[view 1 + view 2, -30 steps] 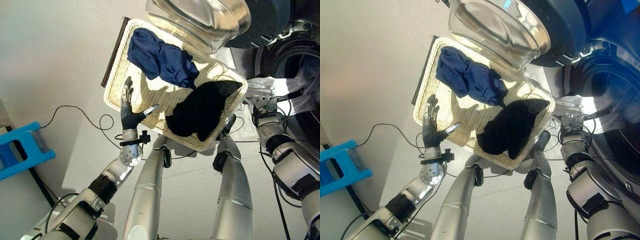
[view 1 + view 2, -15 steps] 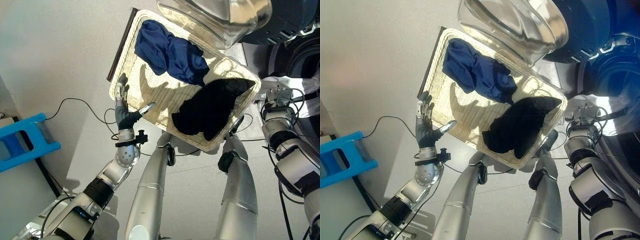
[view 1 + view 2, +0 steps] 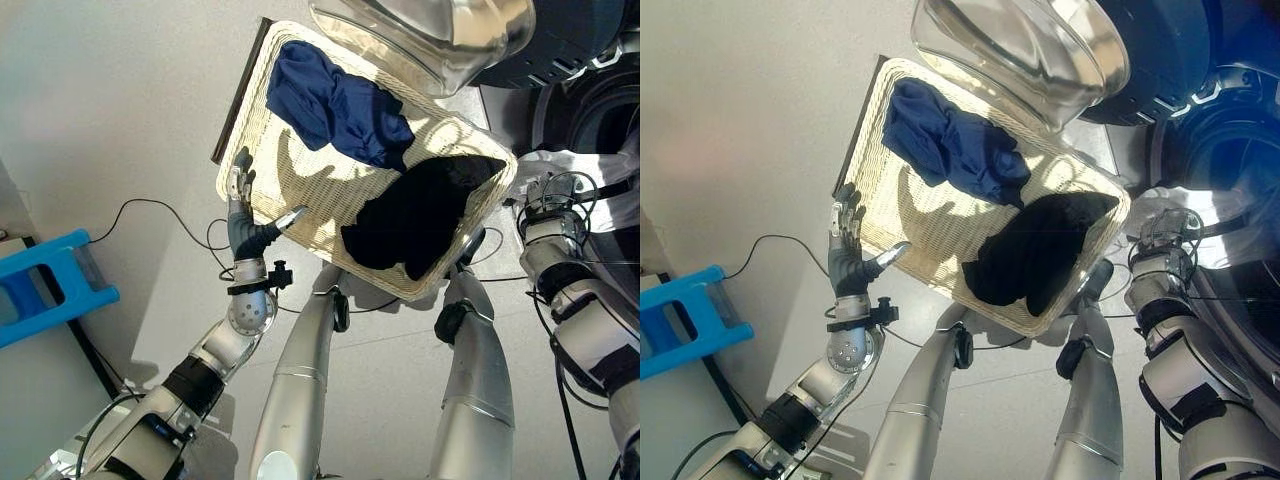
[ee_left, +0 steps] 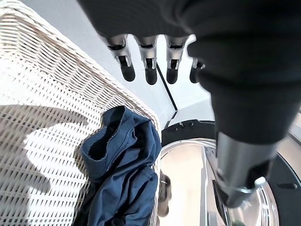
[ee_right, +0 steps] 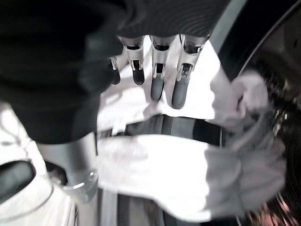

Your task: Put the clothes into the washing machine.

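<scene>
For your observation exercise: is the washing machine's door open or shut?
Open. The glass door swings out above the wicker basket, and a white garment drapes over the drum's rim.

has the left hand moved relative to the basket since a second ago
Barely. The left hand is still at the basket's left rim.

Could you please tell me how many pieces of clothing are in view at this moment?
3: a blue garment and a black garment in the wicker basket, plus a white garment at the washing machine opening. More may be hidden inside.
</scene>
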Controlling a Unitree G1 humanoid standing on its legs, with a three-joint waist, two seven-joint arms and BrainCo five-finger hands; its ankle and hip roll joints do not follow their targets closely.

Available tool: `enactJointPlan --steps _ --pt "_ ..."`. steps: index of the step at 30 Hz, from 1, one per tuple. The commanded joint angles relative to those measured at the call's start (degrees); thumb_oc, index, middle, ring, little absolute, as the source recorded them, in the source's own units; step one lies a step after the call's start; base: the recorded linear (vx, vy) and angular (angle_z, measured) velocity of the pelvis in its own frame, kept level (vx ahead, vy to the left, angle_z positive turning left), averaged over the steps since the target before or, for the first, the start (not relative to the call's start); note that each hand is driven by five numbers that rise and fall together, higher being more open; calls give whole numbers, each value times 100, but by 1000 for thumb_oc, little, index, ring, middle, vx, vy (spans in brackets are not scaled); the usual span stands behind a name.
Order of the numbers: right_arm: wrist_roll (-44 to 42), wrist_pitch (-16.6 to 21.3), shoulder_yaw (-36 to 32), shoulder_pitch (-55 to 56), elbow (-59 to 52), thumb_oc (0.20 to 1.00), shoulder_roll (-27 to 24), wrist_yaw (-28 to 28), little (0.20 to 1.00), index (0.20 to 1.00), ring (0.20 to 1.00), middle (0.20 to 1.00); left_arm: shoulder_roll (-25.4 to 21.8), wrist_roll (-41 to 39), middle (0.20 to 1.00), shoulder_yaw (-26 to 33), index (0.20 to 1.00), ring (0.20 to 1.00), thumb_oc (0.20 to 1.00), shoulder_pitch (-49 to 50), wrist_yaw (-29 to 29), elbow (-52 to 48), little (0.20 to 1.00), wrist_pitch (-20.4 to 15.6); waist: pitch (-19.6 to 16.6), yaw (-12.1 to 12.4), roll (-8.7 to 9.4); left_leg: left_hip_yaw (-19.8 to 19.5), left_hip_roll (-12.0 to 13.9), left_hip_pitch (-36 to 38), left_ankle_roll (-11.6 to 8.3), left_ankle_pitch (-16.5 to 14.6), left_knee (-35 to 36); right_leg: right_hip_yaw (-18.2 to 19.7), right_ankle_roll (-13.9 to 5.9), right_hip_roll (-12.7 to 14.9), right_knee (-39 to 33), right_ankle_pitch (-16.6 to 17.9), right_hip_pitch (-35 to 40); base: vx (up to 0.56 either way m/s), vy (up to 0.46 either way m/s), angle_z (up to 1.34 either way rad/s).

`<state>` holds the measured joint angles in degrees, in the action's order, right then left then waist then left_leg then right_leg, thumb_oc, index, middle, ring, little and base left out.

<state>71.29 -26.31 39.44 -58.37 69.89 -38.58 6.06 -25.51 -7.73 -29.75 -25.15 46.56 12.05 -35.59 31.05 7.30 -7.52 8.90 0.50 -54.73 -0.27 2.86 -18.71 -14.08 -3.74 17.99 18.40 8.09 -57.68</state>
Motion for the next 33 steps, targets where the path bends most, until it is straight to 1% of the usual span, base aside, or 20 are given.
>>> enactJointPlan --steps 1,2,3,6,7,12,18,21,22,23,24,25,26,27,28,29,30,31,32,33 --pt "-262 -547 294 -126 340 755 -1023 724 755 755 755 755 -36 -52 1000 257 1000 1000 1000 372 -16 -711 1000 -228 -126 -71 -501 209 -79 -3 -373 -62 232 -331 -499 -187 325 -133 -222 0 0 0" --pt "-241 -514 291 -137 343 200 -1029 755 200 200 200 200 -36 -56 1000 273 1000 1000 1000 387 -45 -702 1000 -253 -126 -68 -504 208 -84 1 -372 -63 231 -325 -496 -193 323 -127 -225 0 0 0" --pt "-276 -521 296 -157 345 200 -1057 829 200 200 200 200 -47 -91 1000 327 1000 1000 1000 415 -138 -720 1000 -285 -126 -58 -508 209 -89 6 -376 -65 233 -324 -496 -196 308 -123 -219 0 0 0" --pt "-404 -547 284 -136 340 200 -1140 746 200 200 200 200 -98 -117 1000 359 1000 1000 1000 451 -155 -741 1000 -336 -126 -65 -504 207 -87 3 -379 -73 224 -312 -497 -201 314 -125 -226 0 0 0" --pt "-433 -566 277 -122 319 200 -1154 673 200 200 200 200 -104 -126 1000 384 1000 1000 1000 459 -149 -760 1000 -317 -126 -72 -492 205 -82 3 -379 -77 222 -305 -498 -211 313 -127 -222 0 0 0" --pt "-327 -574 270 -115 284 200 -1187 762 200 200 200 200 -116 -198 1000 444 1000 1000 1000 476 -208 -791 1000 -275 -126 -81 -465 210 -69 19 -390 -98 200 -309 -492 -221 327 -149 -198 0 0 0" --pt "-326 -557 161 11 199 200 -1248 700 200 200 200 200 -94 -254 1000 520 1000 1000 1000 532 -356 -822 1000 -252 -126 -105 -383 245 -21 177 -369 -166 159 -348 -481 -218 410 -235 -39 0 4 -1" --pt "-1107 -702 66 126 179 200 -1262 133 200 200 200 200 -107 -278 1000 508 1000 1000 1000 519 -375 -785 1000 -246 -126 -135 -323 264 14 319 -359 -217 119 -373 -478 -211 437 -274 106 -9 10 -2" --pt "-1930 -828 -13 188 161 200 -1269 -339 200 200 200 200 -118 -293 1000 515 1000 1000 1000 535 -398 -751 1000 -266 -126 -147 -301 266 26 369 -354 -238 105 -381 -477 -215 454 -289 155 0 0 0" --pt "-3437 -1000 -162 258 155 200 -1255 -1098 200 200 200 200 -85 -284 1000 542 1000 1000 1000 556 -442 -704 1000 -276 -126 -165 -258 279 43 452 -340 -263 99 -391 -468 -235 462 -306 238 0 0 0" --pt "-3596 -993 -170 269 186 200 -1246 -1182 200 200 200 200 -81 -283 1000 543 1000 1000 1000 559 -449 -697 1000 -277 -126 -164 -253 281 45 467 -339 -266 99 -393 -467 -238 461 -308 254 0 0 0" --pt "-4682 -988 -336 308 236 200 -1241 -1715 200 200 200 200 -52 -269 1000 572 1000 1000 1000 569 -489 -670 1000 -285 -126 -176 -224 290 66 528 -337 -278 95 -403 -466 -247 462 -321 321 0 0 0" --pt "-4875 -977 -360 318 245 200 -1238 -1843 200 200 200 200 -50 -267 1000 574 1000 1000 1000 572 -492 -668 1000 -288 -126 -176 -221 291 70 538 -337 -281 95 -403 -466 -249 461 -323 332 0 0 0" --pt "-5376 -897 -539 356 290 200 -1238 -2131 200 200 200 200 -36 -266 1000 585 1000 1000 1000 574 -498 -662 1000 -286 -126 -190 -209 298 82 571 -333 -290 95 -404 -464 -254 466 -333 364 0 0 0" --pt "-6108 -627 -870 452 394 200 -1237 -2703 200 200 200 200 -28 -268 1000 582 1000 1000 1000 575 -487 -653 1000 -277 -126 -206 -190 304 95 636 -321 -312 97 -404 -461 -266 470 -351 428 0 0 0" --pt "-6531 -455 -1076 498 440 200 -1245 -2993 200 200 200 200 -25 -281 1000 588 1000 1000 1000 578 -492 -649 1000 -269 -126 -219 -180 304 100 673 -311 -327 96 -402 -460 -273 470 -360 467 9 34 0" --pt "-7626 23 -1747 674 481 200 -1239 -3657 200 200 200 200 -23 -314 1000 605 1000 1000 1000 608 -508 -660 1000 -244 -126 -248 -151 297 117 780 -287 -385 73 -385 -457 -295 492 -394 576 0 0 0" --pt "-7878 251 -2100 751 489 200 -1223 -3817 200 200 200 200 -12 -322 1000 610 1000 1000 1000 620 -510 -658 1000 -238 -126 -271 -144 306 121 830 -283 -408 66 -386 -456 -301 493 -407 626 0 0 0" --pt "-8283 453 -2316 833 456 200 -1214 -4034 200 200 200 200 -17 -327 1000 589 1000 1000 1000 624 -508 -660 1000 -237 -126 -263 -135 309 125 867 -281 -428 58 -386 -454 -310 493 -417 664 12 33 -2" --pt "-8800 711 -2710 907 370 200 -1185 -4251 200 200 200 200 -3 -333 1000 593 1000 1000 1000 633 -490 -680 1000 -199 -126 -309 -124 307 118 921 -270 -473 32 -374 -443 -326 514 -448 714 15 44 -4"
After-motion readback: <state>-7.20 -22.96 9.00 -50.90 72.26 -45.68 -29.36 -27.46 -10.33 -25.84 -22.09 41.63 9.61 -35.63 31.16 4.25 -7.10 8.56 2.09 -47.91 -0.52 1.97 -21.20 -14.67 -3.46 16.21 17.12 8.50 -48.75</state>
